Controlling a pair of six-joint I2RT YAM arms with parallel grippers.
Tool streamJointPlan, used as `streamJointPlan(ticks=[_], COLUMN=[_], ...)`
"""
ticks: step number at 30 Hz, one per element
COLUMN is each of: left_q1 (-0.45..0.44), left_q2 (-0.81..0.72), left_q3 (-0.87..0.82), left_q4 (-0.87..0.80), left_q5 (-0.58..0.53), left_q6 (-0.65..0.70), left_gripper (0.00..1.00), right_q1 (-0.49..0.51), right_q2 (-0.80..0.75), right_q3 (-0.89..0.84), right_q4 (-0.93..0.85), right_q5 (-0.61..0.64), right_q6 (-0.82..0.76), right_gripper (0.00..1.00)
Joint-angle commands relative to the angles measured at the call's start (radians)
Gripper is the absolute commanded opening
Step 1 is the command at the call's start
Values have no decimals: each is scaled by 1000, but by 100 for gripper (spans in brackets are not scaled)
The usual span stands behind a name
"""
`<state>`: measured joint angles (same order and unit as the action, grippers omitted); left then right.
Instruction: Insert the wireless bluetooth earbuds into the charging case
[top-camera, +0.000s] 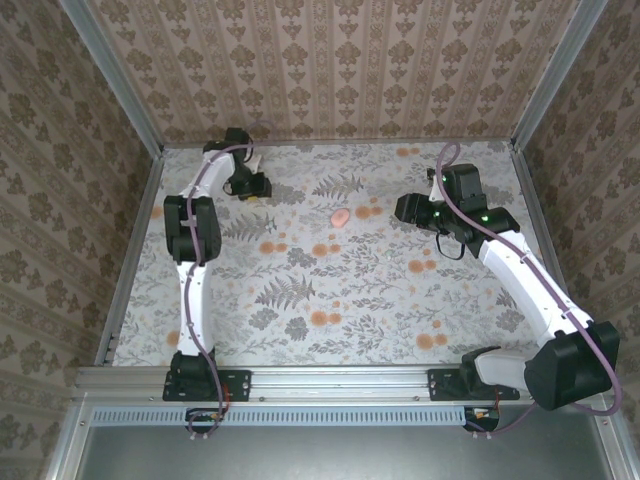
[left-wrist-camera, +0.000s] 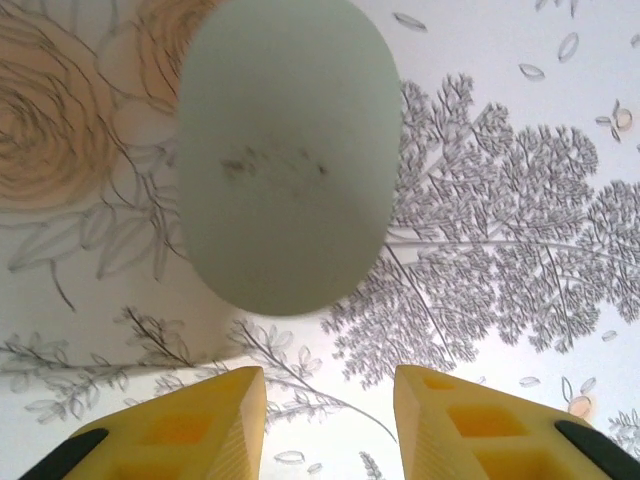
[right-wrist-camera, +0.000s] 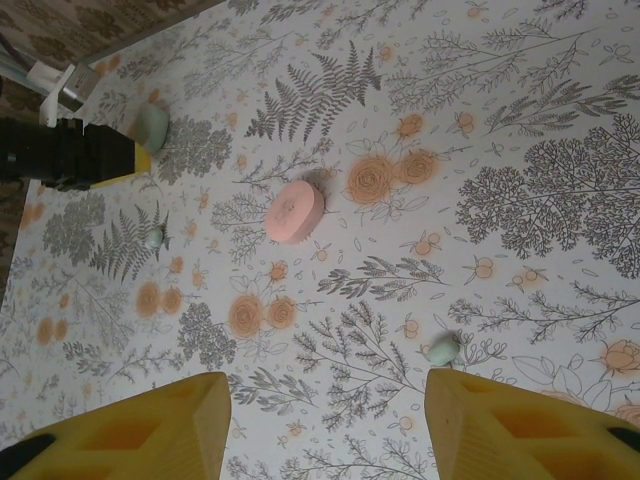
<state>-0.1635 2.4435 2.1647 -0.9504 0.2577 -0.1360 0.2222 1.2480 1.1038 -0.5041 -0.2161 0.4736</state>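
A pale green oval case (left-wrist-camera: 285, 150) lies closed on the printed surface just ahead of my left gripper (left-wrist-camera: 330, 400), which is open with nothing between its yellow fingers. In the right wrist view the same green case (right-wrist-camera: 152, 126) sits beside the left gripper's yellow tip (right-wrist-camera: 128, 158). One tiny pale green earbud (right-wrist-camera: 443, 348) rests just beyond my right finger (right-wrist-camera: 520, 430). A second earbud (right-wrist-camera: 153, 238) lies further off, near a fern print. My right gripper (right-wrist-camera: 325, 420) is open and empty. From above, the left gripper (top-camera: 250, 190) is left of centre and the right gripper (top-camera: 400, 208) is right of centre.
A pink oval case (right-wrist-camera: 294, 211) lies closed in the middle of the surface, also visible from above (top-camera: 340, 216) between the two grippers. Patterned walls and metal frame posts (top-camera: 150, 130) enclose the table on three sides.
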Motion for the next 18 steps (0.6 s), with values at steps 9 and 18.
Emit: streamJointPlan(ticks=[9, 18], left_q1=[-82, -83], left_q2=[-104, 22], left_q3=[-4, 167], left_q4=[92, 31], left_q5=[-179, -352], left_q6=[-276, -483], left_gripper=[52, 72], right_q1=[-5, -5], right_q2=[-35, -89], right_q3=[-39, -89], right_q4=[21, 16], right_q5=[-12, -8], right_q6=[41, 41], right_gripper=[54, 54])
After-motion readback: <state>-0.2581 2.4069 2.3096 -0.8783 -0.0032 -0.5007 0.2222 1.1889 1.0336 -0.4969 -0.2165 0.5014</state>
